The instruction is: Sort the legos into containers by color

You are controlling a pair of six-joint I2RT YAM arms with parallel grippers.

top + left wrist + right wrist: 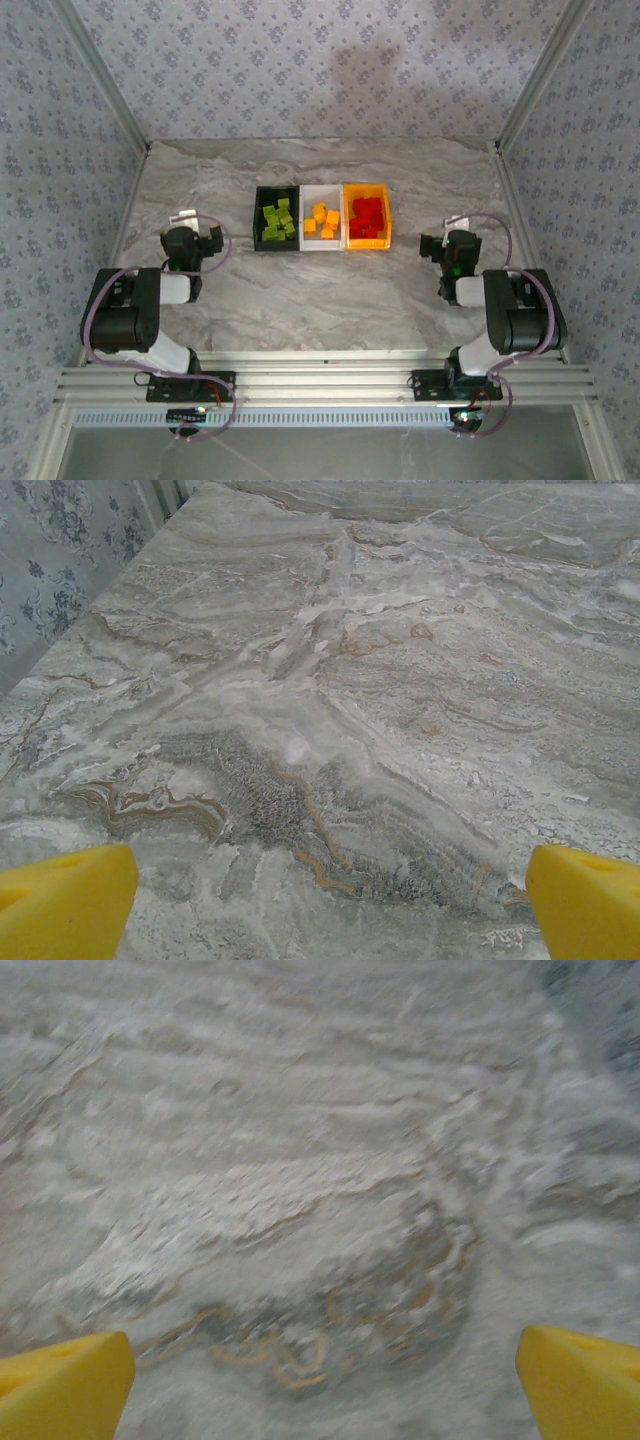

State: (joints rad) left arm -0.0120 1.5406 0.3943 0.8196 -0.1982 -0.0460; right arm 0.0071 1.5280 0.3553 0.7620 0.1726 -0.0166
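The left gripper (pixel 325 895) and right gripper (pixel 325 1375) are hanging wide open, holding nothing. Between them, slightly farther out, green legos (pixel 277 222) are lying in the black container (pixel 257 215), orange legos (pixel 322 220) in the white container (pixel 320 247), and red legos (pixel 367 218) in the orange-yellow container (pixel 366 244).

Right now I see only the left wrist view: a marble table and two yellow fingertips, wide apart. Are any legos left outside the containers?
Observer: None that I can see. In the top view the table around the bins is bare marble, and the green legos lie in the black bin.
Operator: And the other two colors?
Observer: The orange legos are in the white bin, and the red legos are in the orange-yellow bin.
Operator: Where is the other arm?
Observer: The right gripper is open and holds nothing. It is to the right of the bins, apart from them.
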